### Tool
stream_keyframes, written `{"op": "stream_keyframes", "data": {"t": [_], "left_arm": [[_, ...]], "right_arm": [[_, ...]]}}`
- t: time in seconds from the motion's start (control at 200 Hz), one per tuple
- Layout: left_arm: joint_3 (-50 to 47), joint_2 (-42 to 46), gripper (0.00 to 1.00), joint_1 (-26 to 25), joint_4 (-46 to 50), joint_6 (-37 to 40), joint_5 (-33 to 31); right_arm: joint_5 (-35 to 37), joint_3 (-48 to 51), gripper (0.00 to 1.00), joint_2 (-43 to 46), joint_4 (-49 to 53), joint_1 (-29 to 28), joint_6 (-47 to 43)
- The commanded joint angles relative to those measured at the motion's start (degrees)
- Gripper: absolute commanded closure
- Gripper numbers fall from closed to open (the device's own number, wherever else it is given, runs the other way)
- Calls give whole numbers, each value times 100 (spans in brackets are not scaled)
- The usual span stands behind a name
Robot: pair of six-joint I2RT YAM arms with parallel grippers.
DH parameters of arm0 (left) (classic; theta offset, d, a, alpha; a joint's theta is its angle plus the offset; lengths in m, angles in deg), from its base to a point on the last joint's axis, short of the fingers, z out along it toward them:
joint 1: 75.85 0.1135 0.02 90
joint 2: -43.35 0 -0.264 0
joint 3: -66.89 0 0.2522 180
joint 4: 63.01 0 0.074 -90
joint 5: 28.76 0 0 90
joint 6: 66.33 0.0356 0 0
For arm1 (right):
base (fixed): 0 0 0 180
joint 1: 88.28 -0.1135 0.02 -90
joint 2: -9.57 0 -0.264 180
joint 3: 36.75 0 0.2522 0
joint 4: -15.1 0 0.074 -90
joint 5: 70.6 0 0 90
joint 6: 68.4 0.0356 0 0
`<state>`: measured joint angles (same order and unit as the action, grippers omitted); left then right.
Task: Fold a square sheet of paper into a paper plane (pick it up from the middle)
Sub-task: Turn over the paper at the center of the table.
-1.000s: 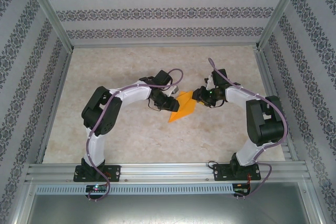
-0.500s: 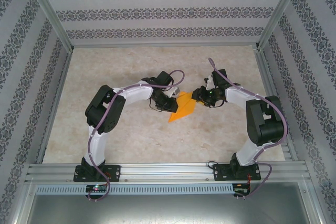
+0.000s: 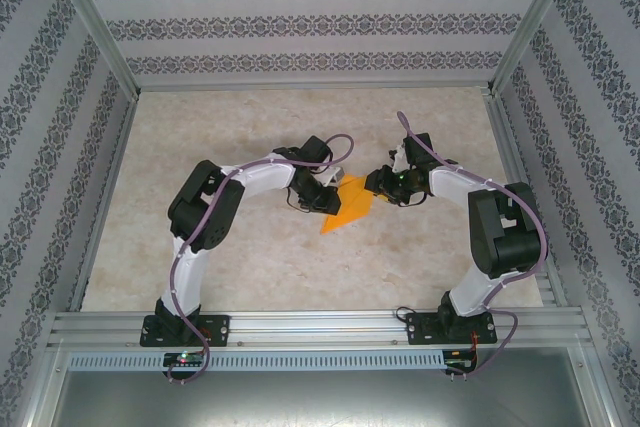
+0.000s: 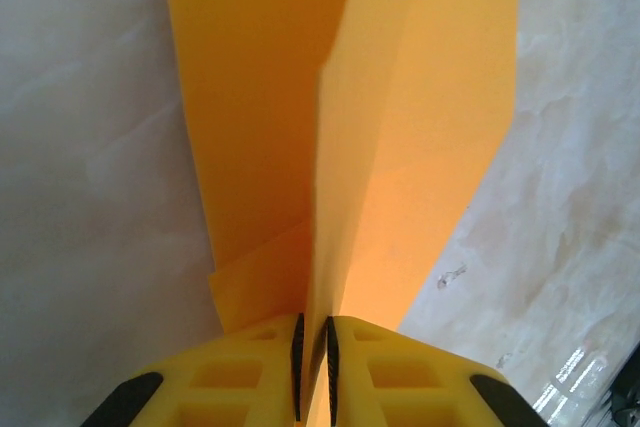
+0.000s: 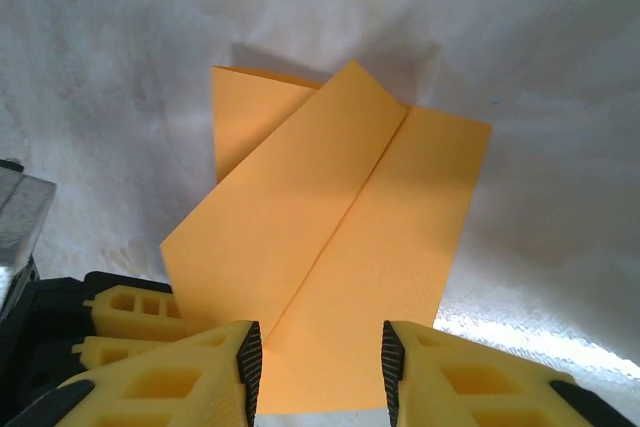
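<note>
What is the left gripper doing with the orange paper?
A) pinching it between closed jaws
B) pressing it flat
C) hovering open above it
A: the jaws of the left gripper nearly meet, clamping a folded edge of the orange paper.

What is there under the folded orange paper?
The marbled table shows around the folded paper, shadowed at its far edge. The surface straight beneath is covered by it. The left gripper, shut, pinches one end.
</note>
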<state>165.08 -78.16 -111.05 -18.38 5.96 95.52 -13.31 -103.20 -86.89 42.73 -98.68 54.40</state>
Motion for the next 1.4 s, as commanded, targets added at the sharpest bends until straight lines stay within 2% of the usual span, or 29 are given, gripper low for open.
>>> {"op": "stream_keyframes", "data": {"t": [0.0,0.25,0.445,0.709,0.989,1.394], "left_arm": [[206,-66,84,-34,279,238,102],[88,155,94,65,54,147,605],[50,470,94,188,-126,85,995],[-2,788,94,320,-339,-66,1280],[-6,958,93,400,-767,-371,1699],[-58,1130,93,480,-1289,-742,2055]], "right_arm": [[-144,105,61,-12,-41,-77,19],[-473,256,60,103,-305,-62,240],[-888,458,57,384,-854,30,690],[-1562,840,52,532,-2161,168,1632],[-1929,988,49,613,-3261,175,2444],[-2001,981,47,611,-3554,123,2745]]}}
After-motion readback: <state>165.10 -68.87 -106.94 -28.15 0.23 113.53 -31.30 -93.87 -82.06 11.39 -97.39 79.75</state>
